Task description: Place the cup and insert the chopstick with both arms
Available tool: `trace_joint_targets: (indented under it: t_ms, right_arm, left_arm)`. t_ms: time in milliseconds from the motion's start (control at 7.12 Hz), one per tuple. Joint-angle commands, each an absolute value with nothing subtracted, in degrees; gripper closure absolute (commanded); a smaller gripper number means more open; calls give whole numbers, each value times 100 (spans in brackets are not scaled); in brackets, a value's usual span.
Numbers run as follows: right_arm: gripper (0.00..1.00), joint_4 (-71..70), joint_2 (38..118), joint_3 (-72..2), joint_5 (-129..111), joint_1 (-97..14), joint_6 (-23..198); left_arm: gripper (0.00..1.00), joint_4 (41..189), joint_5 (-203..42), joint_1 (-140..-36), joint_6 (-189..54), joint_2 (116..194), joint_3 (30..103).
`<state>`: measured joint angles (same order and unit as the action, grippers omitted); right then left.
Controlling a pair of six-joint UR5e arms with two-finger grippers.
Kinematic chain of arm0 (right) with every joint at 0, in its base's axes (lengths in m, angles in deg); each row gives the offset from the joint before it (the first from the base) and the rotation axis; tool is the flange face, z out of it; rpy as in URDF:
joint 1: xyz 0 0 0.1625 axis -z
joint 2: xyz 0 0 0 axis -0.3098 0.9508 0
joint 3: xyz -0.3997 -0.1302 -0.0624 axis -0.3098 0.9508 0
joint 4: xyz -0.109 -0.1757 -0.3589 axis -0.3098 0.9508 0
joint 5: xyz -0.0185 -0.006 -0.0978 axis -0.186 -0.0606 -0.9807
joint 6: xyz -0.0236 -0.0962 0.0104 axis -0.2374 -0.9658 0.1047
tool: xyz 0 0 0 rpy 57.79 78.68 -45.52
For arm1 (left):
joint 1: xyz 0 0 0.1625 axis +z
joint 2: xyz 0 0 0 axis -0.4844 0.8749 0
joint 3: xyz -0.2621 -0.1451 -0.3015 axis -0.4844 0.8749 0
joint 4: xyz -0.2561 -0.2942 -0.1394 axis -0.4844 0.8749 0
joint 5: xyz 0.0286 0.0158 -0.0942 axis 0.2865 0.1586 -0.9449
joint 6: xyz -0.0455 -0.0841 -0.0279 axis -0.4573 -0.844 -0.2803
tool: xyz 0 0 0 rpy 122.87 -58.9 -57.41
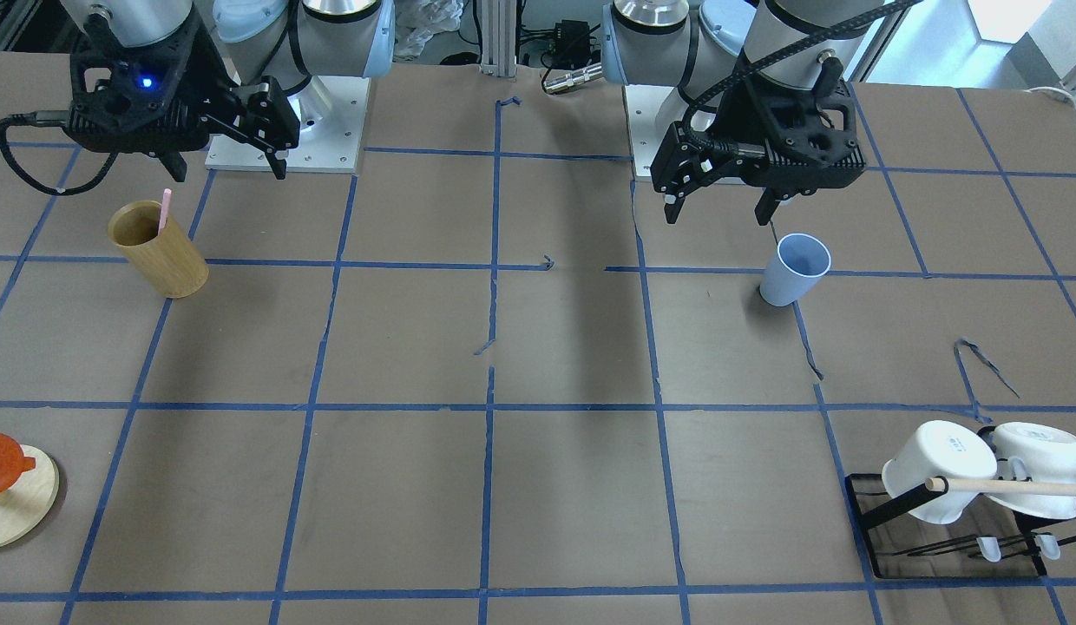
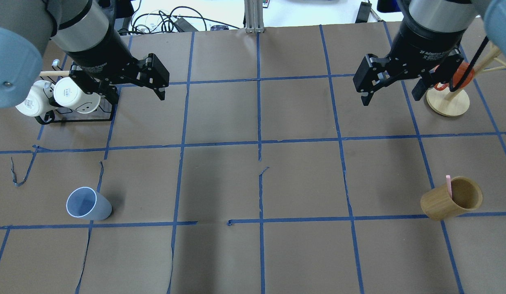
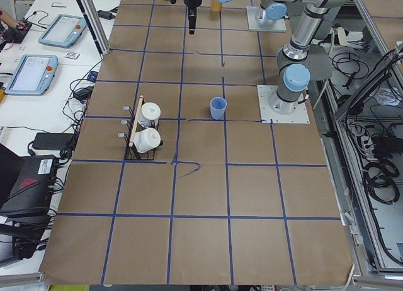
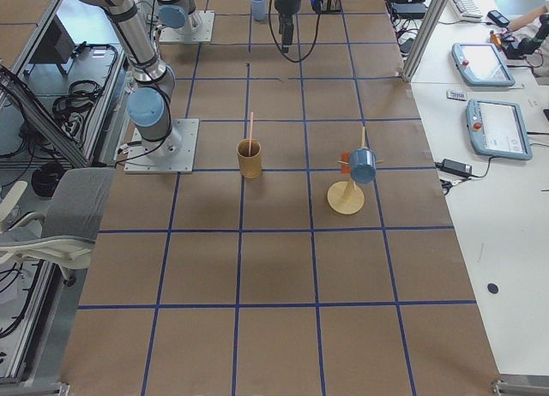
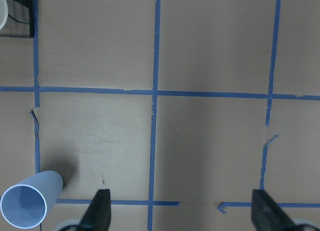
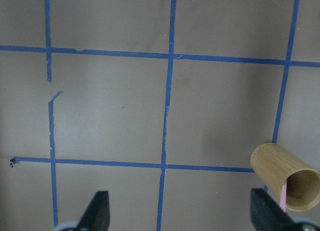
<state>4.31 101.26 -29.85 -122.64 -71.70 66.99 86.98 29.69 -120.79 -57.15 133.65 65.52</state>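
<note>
Trouble looks likeliest at the 2 pickups. The left gripper [image 1: 718, 213] hangs above the table with its fingers spread wide and nothing between them. The cup [image 1: 795, 269] stands upright, mouth up, just off to its side, near the left arm's base. The cup looks light and tapered, so a finger that meets the rim first could tip it or push it away, and a squeeze high on the taper could let it slide down out of the grip.

The right gripper [image 1: 227, 169] is likewise spread and holds nothing. The chopstick [image 1: 164, 211] leans inside the bamboo cylinder [image 1: 158, 249], with its upper part poking above the rim. It is thin and tilted, so the fingers could close beside it, or nudge the cylinder and shift the stick. Lifted at an angle, it might also drag on the rim.

For room, the middle squares of the brown paper table [image 1: 573, 486] lie between cup and cylinder, which stand well apart. That stretch seems the safest place to set the cup and bring both arms together. The mug rack [image 1: 859, 512] sits across the table from the left arm's base and the wooden stand [image 1: 22, 512] across from the right arm's, both near the table edge. Torn blue tape [image 1: 980, 365] curls up in places and could unsettle a cup set on it.
</note>
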Motion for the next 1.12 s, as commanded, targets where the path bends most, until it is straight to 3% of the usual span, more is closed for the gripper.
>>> trace_joint_targets:
  t_ms: [0, 983]
  right_arm:
    - [0, 432, 10126, -2985, -12271, -7178, 6730]
    - [0, 63, 10144, -2985, -12403, -7169, 6669]
  left_arm:
    - [0, 8715, 3006, -12073, -5719, 13308, 6572]
    - [0, 8724, 3024, -12073, -5719, 13272, 6607]
